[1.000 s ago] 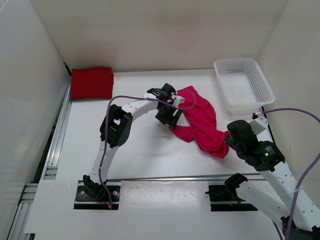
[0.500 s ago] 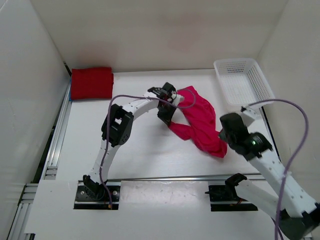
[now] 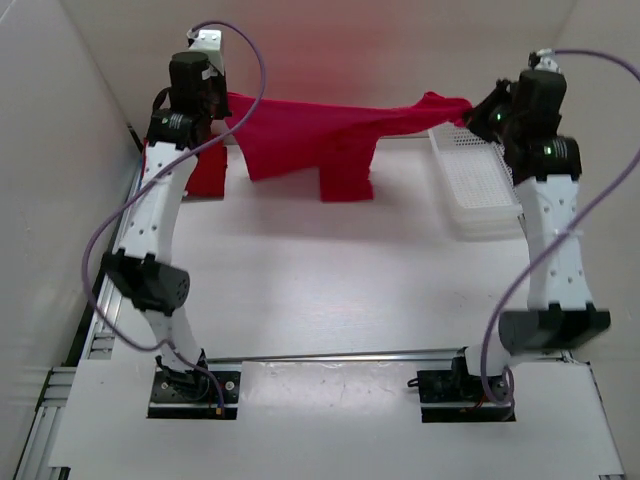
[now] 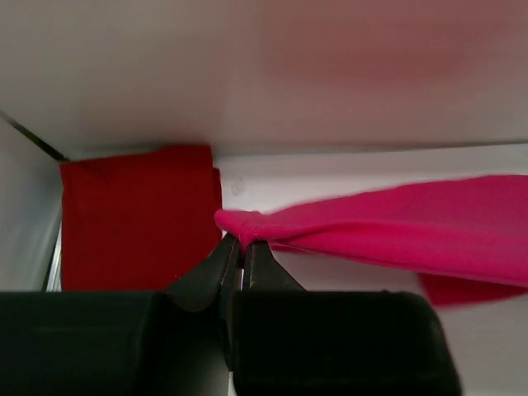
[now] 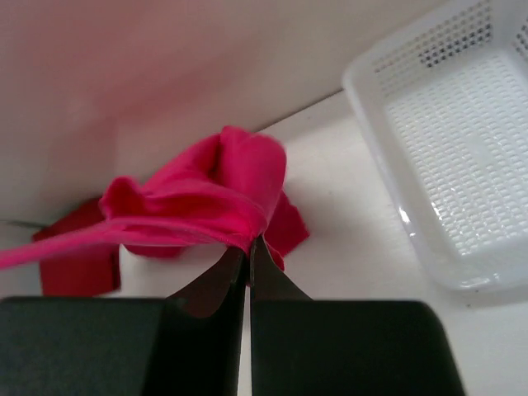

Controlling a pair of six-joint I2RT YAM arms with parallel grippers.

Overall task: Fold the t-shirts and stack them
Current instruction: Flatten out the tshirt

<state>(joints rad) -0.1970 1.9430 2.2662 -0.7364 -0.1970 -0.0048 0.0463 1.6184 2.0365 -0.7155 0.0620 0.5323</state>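
Observation:
A bright pink-magenta t-shirt [image 3: 330, 135] hangs stretched in the air across the back of the table, its body and a sleeve drooping down. My left gripper [image 3: 222, 100] is shut on the shirt's left corner [image 4: 239, 224], high at the back left. My right gripper [image 3: 472, 106] is shut on the shirt's right corner [image 5: 247, 227], high at the back right. A dark red t-shirt [image 4: 140, 214], folded flat, lies in the back left corner, and the top view shows only a strip of the dark red t-shirt [image 3: 205, 172] beside my left arm.
A white mesh basket [image 3: 478, 180] stands at the back right, under my right arm; the right wrist view also shows the basket [image 5: 462, 157]. White walls close in the back and both sides. A metal rail [image 3: 100, 300] runs along the left edge.
Both arms have swung up from the table's middle to the back corners, lifting the pink shirt off the table and stretching it out. The left gripper closed on the shirt's corner.

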